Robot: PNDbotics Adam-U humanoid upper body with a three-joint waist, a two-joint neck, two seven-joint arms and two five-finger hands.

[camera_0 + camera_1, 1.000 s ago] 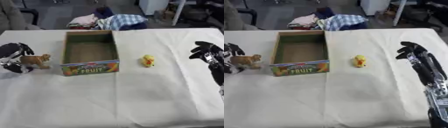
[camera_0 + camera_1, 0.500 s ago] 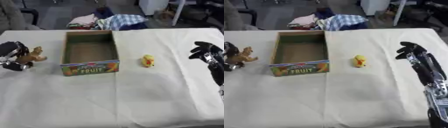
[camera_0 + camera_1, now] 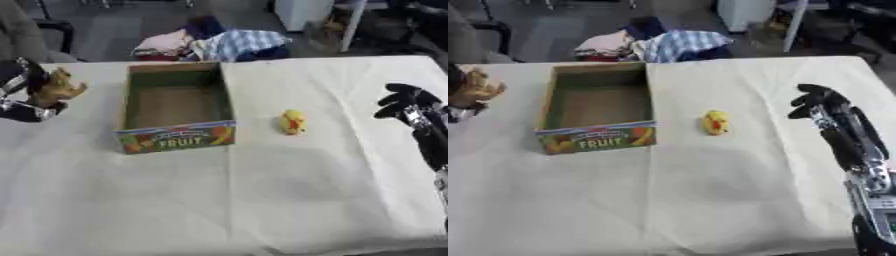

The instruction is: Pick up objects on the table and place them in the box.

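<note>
Left of the box (image 3: 176, 111), the left robot hand (image 3: 26, 92) has its fingers curled round a small brown toy animal (image 3: 58, 88), held clear of the bench (image 3: 262, 200). A yellow toy (image 3: 292, 121) lies just right of the box — the right robot hand (image 3: 820, 102) hovers farther right, fingers spread, holding nothing.

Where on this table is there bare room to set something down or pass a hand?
The whole near half of the table is bare cloth, as is the stretch between the yellow toy and the right hand. The box is empty. Tightest: the left hand holding the brown toy.
</note>
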